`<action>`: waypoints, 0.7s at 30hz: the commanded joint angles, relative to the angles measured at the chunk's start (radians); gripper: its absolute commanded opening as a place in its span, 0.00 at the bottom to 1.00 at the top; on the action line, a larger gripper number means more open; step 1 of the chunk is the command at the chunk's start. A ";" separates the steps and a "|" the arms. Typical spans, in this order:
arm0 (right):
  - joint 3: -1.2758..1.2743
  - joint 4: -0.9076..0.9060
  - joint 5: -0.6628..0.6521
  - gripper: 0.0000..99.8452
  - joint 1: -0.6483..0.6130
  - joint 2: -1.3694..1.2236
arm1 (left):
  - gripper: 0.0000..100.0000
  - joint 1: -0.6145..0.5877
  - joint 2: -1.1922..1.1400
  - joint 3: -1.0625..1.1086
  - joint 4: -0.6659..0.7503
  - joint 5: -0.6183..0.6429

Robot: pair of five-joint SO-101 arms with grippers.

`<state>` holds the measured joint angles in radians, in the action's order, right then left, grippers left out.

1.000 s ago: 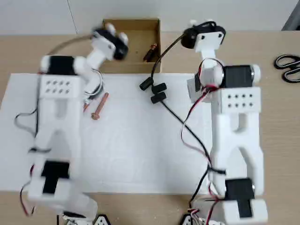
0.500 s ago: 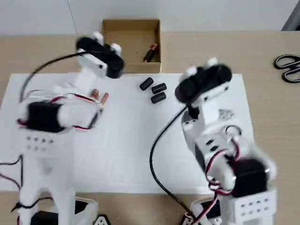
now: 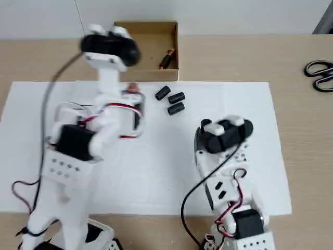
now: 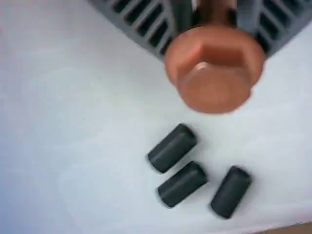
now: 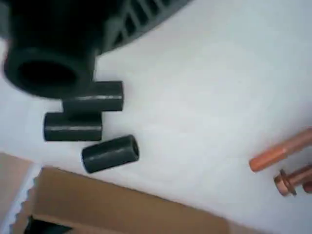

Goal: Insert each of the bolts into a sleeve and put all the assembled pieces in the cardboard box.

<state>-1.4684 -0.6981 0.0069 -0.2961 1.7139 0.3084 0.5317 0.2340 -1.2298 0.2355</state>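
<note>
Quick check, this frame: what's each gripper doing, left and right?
Left gripper: closed, holding a copper bolt.
Right gripper: closed, holding a black sleeve.

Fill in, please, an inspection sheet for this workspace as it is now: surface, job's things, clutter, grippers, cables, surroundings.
Surface: wooden table with a white sheet spread on it.
Job's things: three loose sleeves on the sheet near the cardboard box; one assembled piece inside the box.
Clutter: scissors on the table, off the sheet.
Grippers: left gripper shut on a copper bolt; right gripper shut on a held sleeve.
Cables: black cable from the right arm crosses the sheet's edge; red wires run along the left arm.
Surroundings: pale wall behind the table.
</note>
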 commanded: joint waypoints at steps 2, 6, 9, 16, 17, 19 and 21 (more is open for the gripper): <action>-0.035 -0.035 0.051 0.00 -0.058 0.101 | 0.00 0.087 0.034 0.093 0.299 0.008; -0.018 -0.038 0.084 0.00 -0.122 0.087 | 0.00 0.176 0.035 0.180 0.493 0.052; -0.021 -0.041 0.094 0.00 -0.159 0.087 | 0.00 0.201 0.035 0.223 0.554 0.101; -0.025 -0.039 0.094 0.00 -0.163 0.087 | 0.00 0.233 0.124 0.289 0.554 0.187; -0.025 -0.039 0.094 0.00 -0.163 0.087 | 0.00 0.241 0.152 0.300 0.554 0.189; -0.026 -0.036 0.094 0.00 -0.163 0.087 | 0.00 0.255 0.198 0.323 0.551 0.190; -0.026 -0.036 0.094 0.00 -0.163 0.087 | 0.00 0.256 0.222 0.348 0.551 0.193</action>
<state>-1.5067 -0.7365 0.0898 -0.4588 1.7829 0.5585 0.6882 0.5731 -0.7081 0.4212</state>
